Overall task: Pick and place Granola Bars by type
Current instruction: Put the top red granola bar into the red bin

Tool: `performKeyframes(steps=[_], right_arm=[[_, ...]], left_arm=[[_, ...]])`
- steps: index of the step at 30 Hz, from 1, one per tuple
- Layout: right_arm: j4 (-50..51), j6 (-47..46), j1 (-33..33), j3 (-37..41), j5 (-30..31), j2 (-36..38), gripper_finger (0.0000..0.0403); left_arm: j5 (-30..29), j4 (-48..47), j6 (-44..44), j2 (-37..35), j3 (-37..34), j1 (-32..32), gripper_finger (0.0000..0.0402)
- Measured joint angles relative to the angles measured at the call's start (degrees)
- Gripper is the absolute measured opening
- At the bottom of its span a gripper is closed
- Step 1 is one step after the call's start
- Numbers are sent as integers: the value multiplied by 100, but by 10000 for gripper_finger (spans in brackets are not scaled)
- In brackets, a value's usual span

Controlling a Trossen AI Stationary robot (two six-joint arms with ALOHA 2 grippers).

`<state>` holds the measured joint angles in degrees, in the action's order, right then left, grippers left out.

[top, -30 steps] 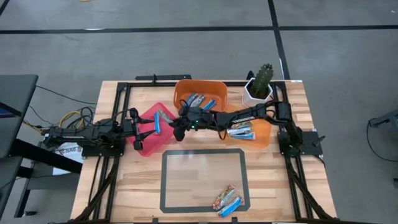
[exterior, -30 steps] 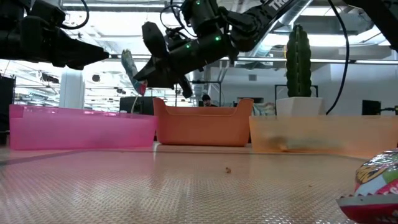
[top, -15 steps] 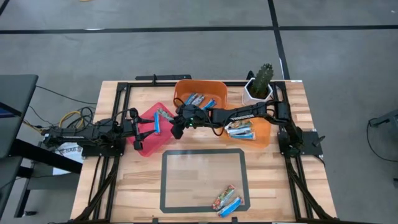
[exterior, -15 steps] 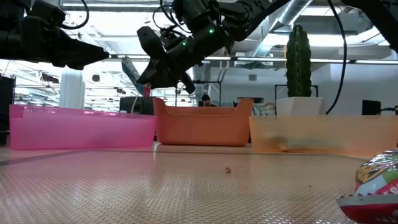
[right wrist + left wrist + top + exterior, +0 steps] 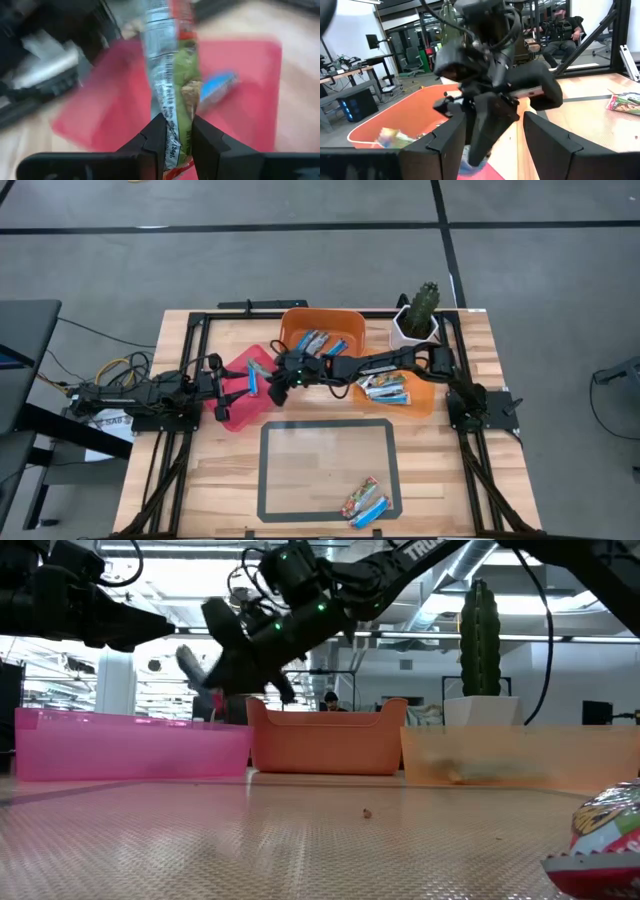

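My right gripper [image 5: 277, 376] reaches across to the table's left and hangs over the pink bin [image 5: 238, 405], shut on a multicoloured granola bar [image 5: 172, 70] with green, red and silvery print. In the low view the bar [image 5: 190, 660] sticks out of the gripper above the pink bin [image 5: 120, 745]. One blue bar [image 5: 217, 86] lies in the pink bin. My left gripper [image 5: 227, 392] waits open at the pink bin's left edge, its fingers [image 5: 445, 145] pointing at the right gripper. Other bars lie in two orange bins, and a few bars [image 5: 365, 502] lie near the table's near edge. My right gripper pinches the multicoloured bar at one end [image 5: 175, 131] between its two fingers. The bar runs on past the fingertips, along the fingers. It is lifted clear and held over the pink bin, slanting up and away from the gripper in the low view.
An orange bin [image 5: 322, 320] with blue bars stands at the far middle, a second orange bin [image 5: 425, 395] with bars to its right. A potted cactus [image 5: 417, 315] stands at the far right. A dark taped rectangle [image 5: 328, 470] marks the table's middle.
My right gripper has moved slightly toward the table's left, still by the pink bin's right edge, and has come a little lower. It stays shut on the multicoloured bar, which has travelled with it.
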<state>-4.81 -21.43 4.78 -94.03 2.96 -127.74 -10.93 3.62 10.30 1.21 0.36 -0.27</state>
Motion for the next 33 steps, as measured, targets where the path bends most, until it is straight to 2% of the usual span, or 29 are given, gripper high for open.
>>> performKeyframes(steps=[8, 23, 33], right_arm=[[219, 0, 26, -168, -216, -234, 72], [207, 20, 63, -180, -160, -221, 187], [308, 468, -38, -121, -216, -36, 203]], left_arm=[[13, -2, -2, 7, 2, -2, 193], [10, -2, -2, 9, 2, -1, 193], [8, -2, -2, 9, 0, -1, 193]])
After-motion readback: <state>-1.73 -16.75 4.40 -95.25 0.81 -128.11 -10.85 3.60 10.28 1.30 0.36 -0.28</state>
